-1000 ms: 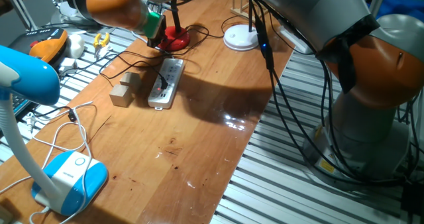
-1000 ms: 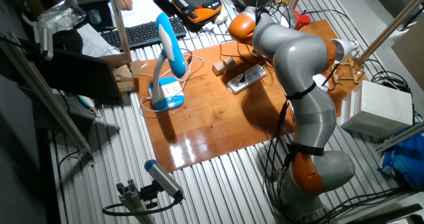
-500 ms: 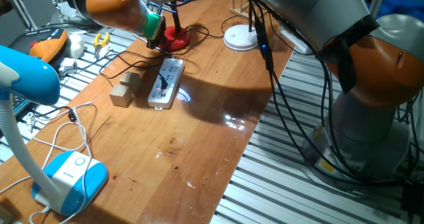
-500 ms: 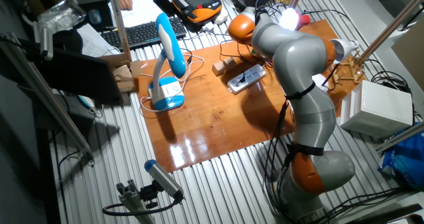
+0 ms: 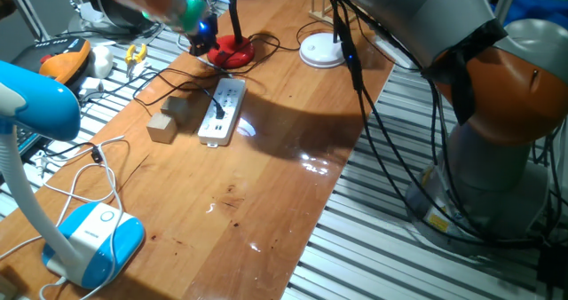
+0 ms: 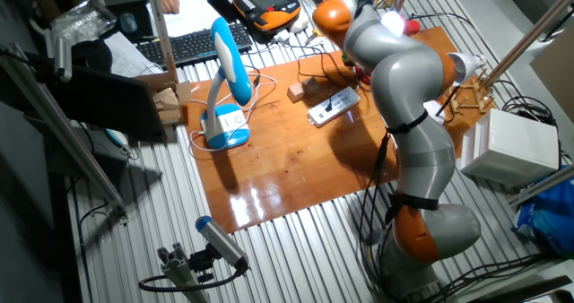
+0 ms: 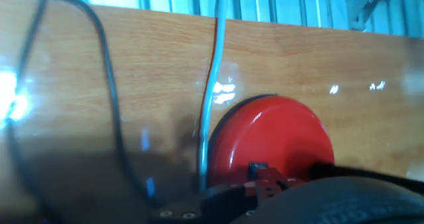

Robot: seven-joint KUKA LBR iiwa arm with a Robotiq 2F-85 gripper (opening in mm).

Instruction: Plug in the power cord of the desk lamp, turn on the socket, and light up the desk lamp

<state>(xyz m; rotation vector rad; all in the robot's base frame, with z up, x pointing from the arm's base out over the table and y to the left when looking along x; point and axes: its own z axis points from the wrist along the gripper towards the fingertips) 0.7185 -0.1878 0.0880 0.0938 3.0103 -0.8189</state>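
The desk lamp has a round red base (image 5: 232,53) and a thin black stem (image 5: 235,14) at the table's far end. It is lit: a bright glow shows at its head (image 6: 392,21) and a light patch on the wood beside the socket. The socket (image 5: 222,110) is a white strip, and it also shows in the other fixed view (image 6: 334,106). The power cord (image 5: 216,94) runs from the base to a black plug seated in the strip. My gripper (image 5: 199,43) is blurred, above and left of the base, and looks shut and empty. The hand view shows the red base (image 7: 271,148) close below.
Two small wooden blocks (image 5: 165,121) lie left of the strip. A white disc lamp base (image 5: 321,50) stands right of the red base. A large blue-and-white lamp (image 5: 91,238) with a white cable fills the near left corner. Tools and a pendant (image 5: 64,62) lie off the table's left edge.
My gripper has barely moved and is still close to the red base. The lamp has lit, throwing a bright patch on the wood beside the strip.
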